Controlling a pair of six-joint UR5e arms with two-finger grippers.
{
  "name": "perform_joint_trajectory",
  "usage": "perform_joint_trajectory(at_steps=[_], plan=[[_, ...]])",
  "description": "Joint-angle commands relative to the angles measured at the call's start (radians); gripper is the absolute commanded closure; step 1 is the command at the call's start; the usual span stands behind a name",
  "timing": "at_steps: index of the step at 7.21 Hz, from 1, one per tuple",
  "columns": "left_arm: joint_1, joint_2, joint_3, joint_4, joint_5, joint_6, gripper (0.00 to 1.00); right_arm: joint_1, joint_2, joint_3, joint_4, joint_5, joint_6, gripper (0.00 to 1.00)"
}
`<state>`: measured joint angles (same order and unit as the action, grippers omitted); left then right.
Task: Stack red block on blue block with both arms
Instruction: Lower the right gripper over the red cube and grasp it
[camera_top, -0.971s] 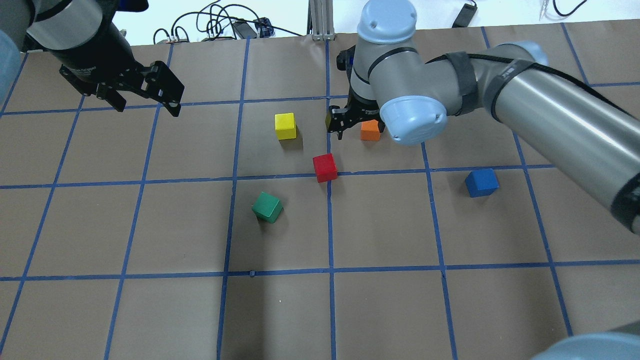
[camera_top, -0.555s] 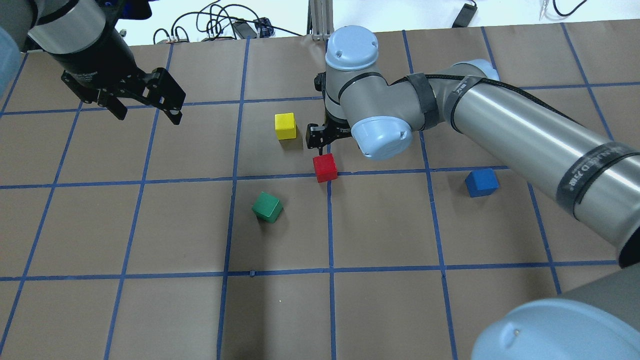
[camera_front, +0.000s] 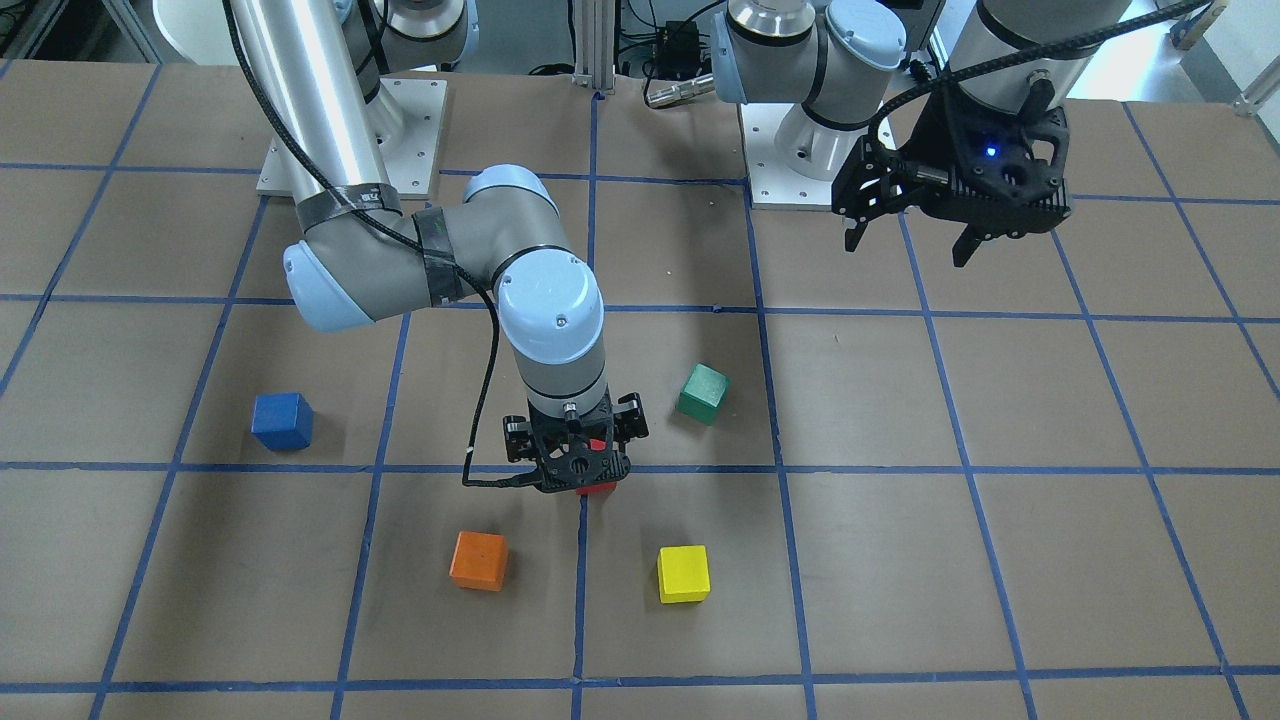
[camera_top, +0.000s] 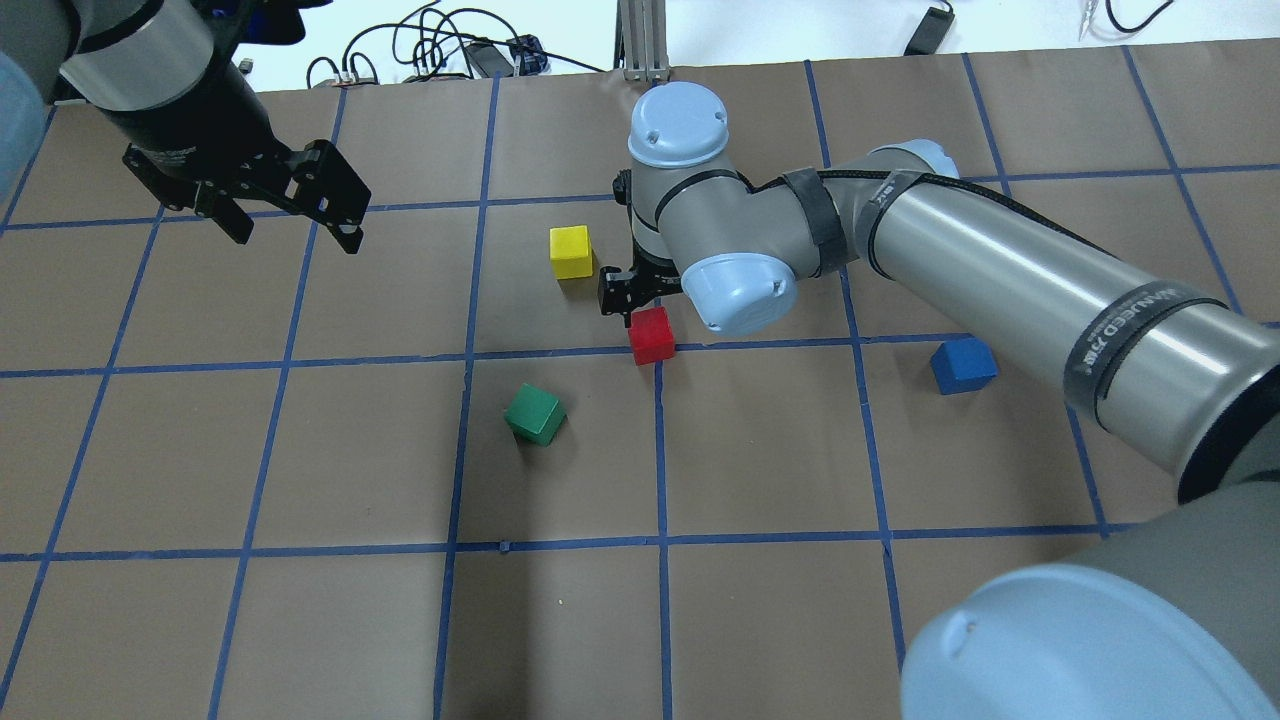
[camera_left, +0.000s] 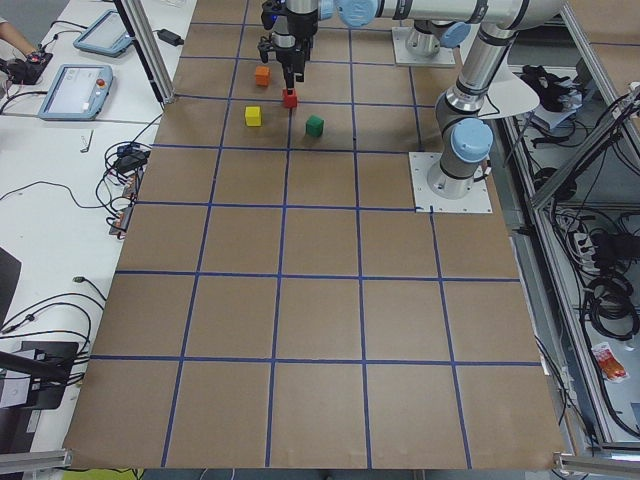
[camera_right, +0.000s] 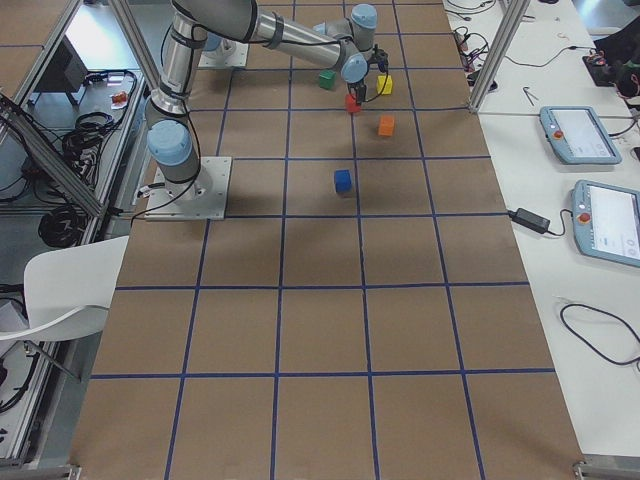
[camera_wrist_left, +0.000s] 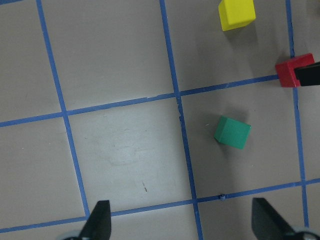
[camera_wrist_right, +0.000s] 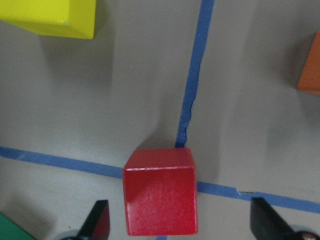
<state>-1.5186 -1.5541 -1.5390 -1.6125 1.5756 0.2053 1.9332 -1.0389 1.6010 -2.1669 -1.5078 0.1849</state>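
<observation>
My right pincer (camera_front: 572, 462) hangs directly over the red block (camera_wrist_right: 160, 197), jaws spread wide and gripping nothing. On the right wrist camera I see its two fingers (camera_wrist_right: 100, 222) flanking the block, with bare paper showing on both sides. The block sits nearer this finger than the other one, and neither touches it. I cannot tell how high the tips are above the block. The red block rests flat on the brown-paper table (camera_front: 1000, 450), right at a crossing of the blue tape lines (camera_wrist_right: 200, 50).

A little way out from the pincer, on the side away from the robot's base, there are two more cubes. A yellow cube (camera_front: 684, 574) lies off toward the left arm's side and an orange cube (camera_front: 479, 560) toward the right arm's side. Both are near the pincer but apart from it and from the red block. On the base side of the pincer, toward the left arm, a green cube (camera_front: 703, 393) sits near, turned askew to the grid.

Farther out, the blue block (camera_front: 282, 420) stands alone on the paper. It is well apart from the pincer, out on the right arm's side and slightly toward the base.

Farthest off, on the opposite side, my left pincer (camera_front: 908, 250) hovers high above the table. Its jaws are also wide apart and empty, and a small blue light glows on its body. Its wrist camera looks down on the green cube, the yellow cube and one edge of the red block.
</observation>
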Motion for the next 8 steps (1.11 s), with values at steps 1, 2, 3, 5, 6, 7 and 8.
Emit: perform_joint_trajectory(at_steps=[1, 2, 3, 5, 6, 7, 8], plan=[[-0.002, 0.002, -0.001, 0.000, 0.000, -0.001, 0.00, 0.009, 0.020, -0.001, -0.011, 0.029, -0.008, 0.00], [0.000, 0.000, -0.003, 0.000, 0.000, -0.001, 0.00, 0.009, 0.023, 0.000, -0.011, 0.029, -0.009, 0.00], [0.000, 0.000, -0.001, 0.002, -0.003, -0.003, 0.00, 0.009, 0.033, 0.002, -0.011, 0.028, -0.010, 0.00], [0.000, 0.000, -0.001, 0.002, -0.008, -0.003, 0.00, 0.009, 0.042, 0.000, -0.013, 0.020, -0.018, 0.23], [-0.002, 0.000, -0.001, 0.002, -0.009, -0.003, 0.00, 0.009, 0.042, 0.000, -0.010, 0.020, -0.016, 0.65], [0.000, -0.001, -0.001, 0.002, -0.012, -0.003, 0.00, 0.009, 0.037, -0.001, -0.001, 0.026, -0.007, 1.00], [0.000, -0.001, -0.001, 0.002, -0.013, -0.003, 0.00, 0.009, 0.028, -0.003, 0.005, 0.029, -0.001, 1.00]])
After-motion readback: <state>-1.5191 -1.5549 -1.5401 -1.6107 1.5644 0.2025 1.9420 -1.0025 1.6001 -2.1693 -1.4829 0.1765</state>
